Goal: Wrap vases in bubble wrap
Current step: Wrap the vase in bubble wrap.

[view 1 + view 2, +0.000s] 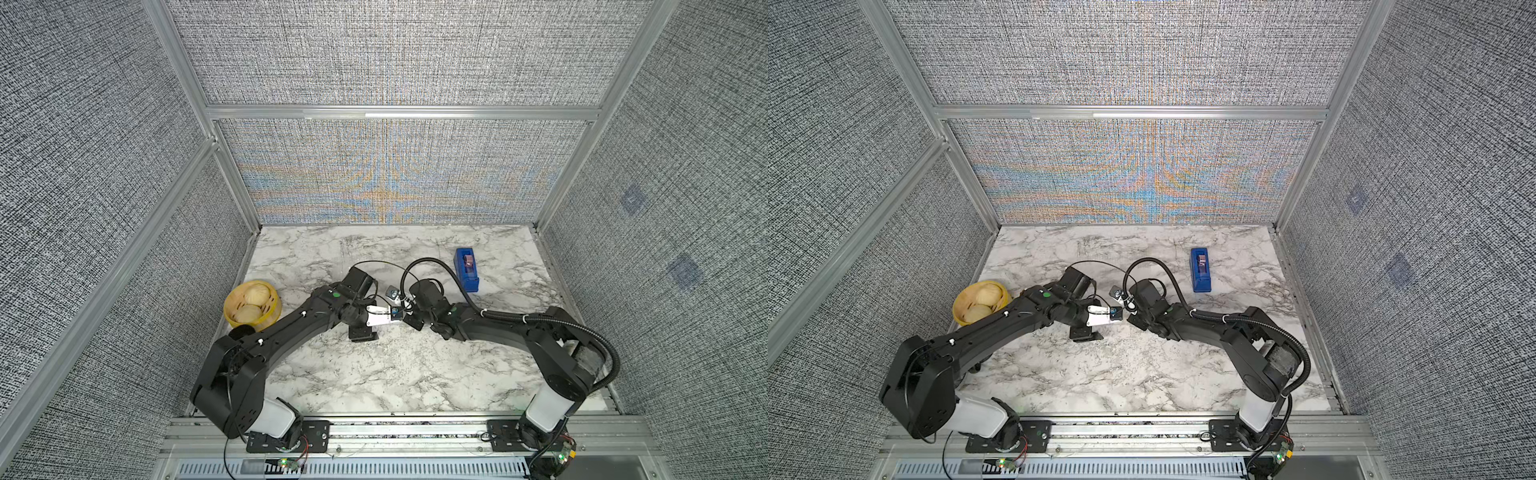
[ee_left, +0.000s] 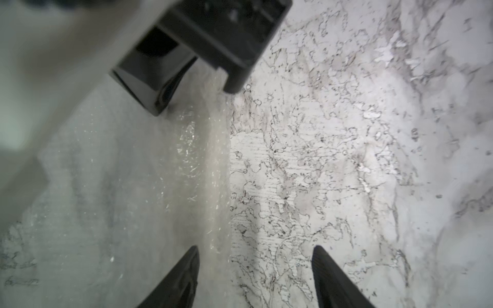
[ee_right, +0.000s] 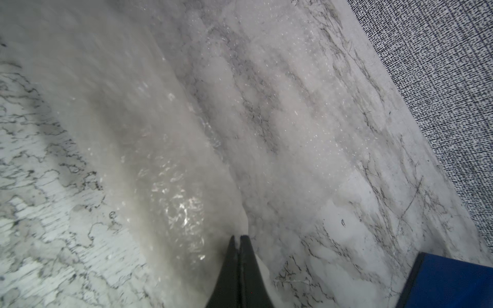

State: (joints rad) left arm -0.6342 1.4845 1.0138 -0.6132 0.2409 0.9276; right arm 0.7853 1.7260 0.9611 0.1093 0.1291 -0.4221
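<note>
Both arms lean in from the near rail and meet almost nose to nose over the middle of the marble table (image 1: 415,374). The left gripper (image 2: 256,269) is released, jaws spread wide and holding nothing. One of its fingers (image 2: 186,274) hangs over the bubble wrap (image 2: 149,173) and the other over bare marble, so the sheet's straight edge runs between the two. Just beyond it, the right gripper (image 3: 239,238) is clenched tight, pinching a fold of that wrap right at its tips. From the pinch the sheet humps up off the table in a pale, glinting ridge. Whether the vase lies inside that ridge, I cannot tell. In both top views the clear sheet is too faint to trace. Further back on the left sits a yellow bowl (image 1: 272,316) with two cream rounded pieces in it. Far right, a blue tape dispenser (image 1: 467,269) stands on the marble, off to the right of the two grippers.
</note>
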